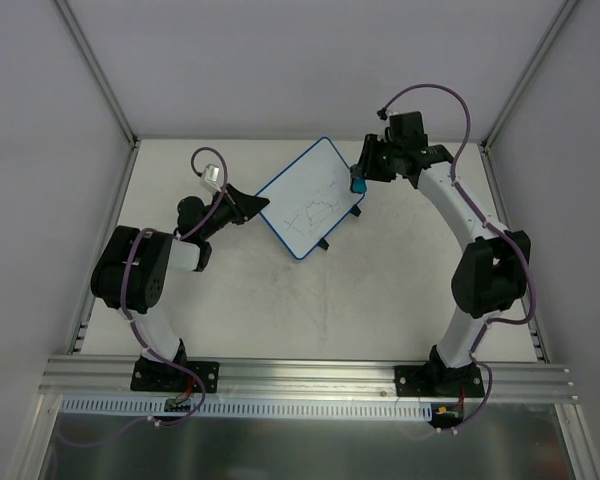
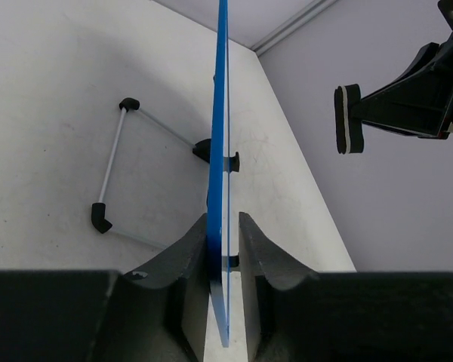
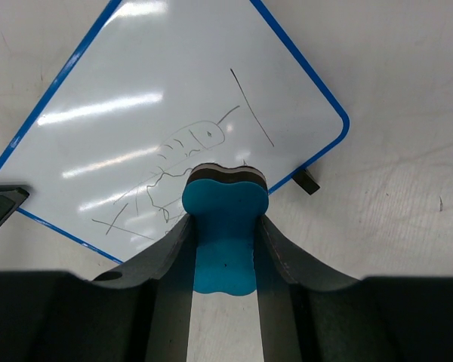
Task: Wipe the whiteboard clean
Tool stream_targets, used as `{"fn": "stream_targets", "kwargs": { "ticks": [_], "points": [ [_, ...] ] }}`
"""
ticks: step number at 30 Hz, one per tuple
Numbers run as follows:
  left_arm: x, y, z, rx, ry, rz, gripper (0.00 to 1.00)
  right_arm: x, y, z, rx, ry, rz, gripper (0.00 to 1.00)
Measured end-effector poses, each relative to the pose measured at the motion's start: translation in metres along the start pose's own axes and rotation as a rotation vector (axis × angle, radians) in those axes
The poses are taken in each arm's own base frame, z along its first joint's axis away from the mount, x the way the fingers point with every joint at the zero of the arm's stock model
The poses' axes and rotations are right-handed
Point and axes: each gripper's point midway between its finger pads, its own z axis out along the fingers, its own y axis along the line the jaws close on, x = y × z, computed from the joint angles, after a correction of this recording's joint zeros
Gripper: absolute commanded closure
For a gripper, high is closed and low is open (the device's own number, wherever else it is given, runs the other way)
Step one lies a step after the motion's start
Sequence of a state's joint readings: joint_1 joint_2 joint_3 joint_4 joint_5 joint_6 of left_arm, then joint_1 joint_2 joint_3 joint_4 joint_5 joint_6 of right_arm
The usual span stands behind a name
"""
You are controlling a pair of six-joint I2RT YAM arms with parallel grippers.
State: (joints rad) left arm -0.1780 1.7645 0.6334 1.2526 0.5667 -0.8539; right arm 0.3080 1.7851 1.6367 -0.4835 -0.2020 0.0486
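Observation:
The whiteboard [image 1: 310, 198] is white with a thin blue rim and thin pen lines [image 3: 174, 158], and sits turned diagonally at the table's far middle. My left gripper [image 1: 260, 205] is shut on its left edge. The left wrist view shows the board edge-on [image 2: 220, 151] between the jaws of the left gripper [image 2: 225, 249]. My right gripper [image 1: 358, 183] is shut on the blue bone-shaped eraser [image 3: 225, 226], held at the board's right edge just beside the scribbles. The eraser also shows from the side in the left wrist view [image 2: 348, 118].
A black tab [image 3: 306, 182] sticks out from the board's rim near the eraser. A thin rod frame with black ends [image 2: 109, 170] lies on the table under the board. Grey walls and an aluminium frame [image 1: 100, 70] close the back and sides.

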Motion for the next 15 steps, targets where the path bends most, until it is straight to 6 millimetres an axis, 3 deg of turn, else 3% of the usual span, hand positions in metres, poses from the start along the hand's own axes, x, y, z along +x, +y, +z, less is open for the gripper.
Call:
{"fn": "stream_targets", "kwargs": {
  "ticks": [6, 10, 15],
  "points": [
    [0.004, 0.001, 0.001, -0.001, 0.009, -0.003, 0.86, -0.007, 0.005, 0.012, -0.019, 0.004, 0.001, 1.0],
    [0.006, 0.004, 0.001, -0.008, 0.014, -0.01, 0.99, -0.008, 0.009, 0.024, -0.027, 0.016, 0.008, 1.0],
    [0.007, 0.005, 0.001, -0.007, 0.014, -0.008, 1.0, -0.007, 0.016, 0.043, -0.04, 0.029, 0.009, 1.0]
  ]
}}
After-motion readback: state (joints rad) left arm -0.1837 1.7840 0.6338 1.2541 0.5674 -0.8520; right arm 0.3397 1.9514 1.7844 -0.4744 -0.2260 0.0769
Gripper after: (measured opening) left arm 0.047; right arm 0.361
